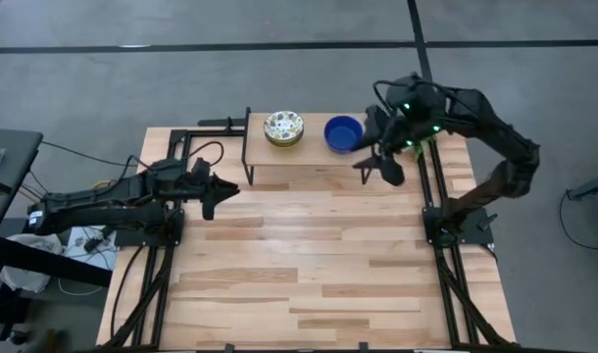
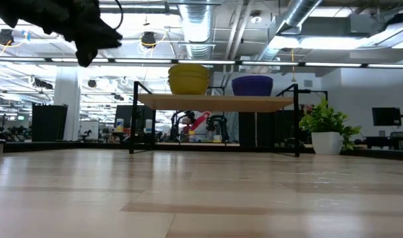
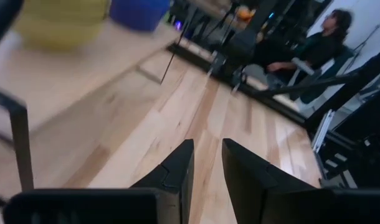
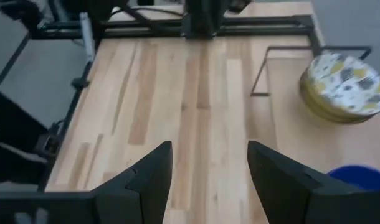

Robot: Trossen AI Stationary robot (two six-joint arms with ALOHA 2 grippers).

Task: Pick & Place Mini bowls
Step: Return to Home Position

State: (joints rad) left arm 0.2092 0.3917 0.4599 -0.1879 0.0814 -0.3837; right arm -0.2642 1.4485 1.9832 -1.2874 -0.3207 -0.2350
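Pinch the glossy, stiff, probably light, chippable mini bowls (image 1: 343, 133) across the rim, with right claw (image 4: 209, 155) wide, left claw (image 3: 207, 146) narrow, both empty.

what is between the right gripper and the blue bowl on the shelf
Nothing visible. The right gripper hangs open and empty close beside the blue bowl, with only bare wood of the shelf showing between them.
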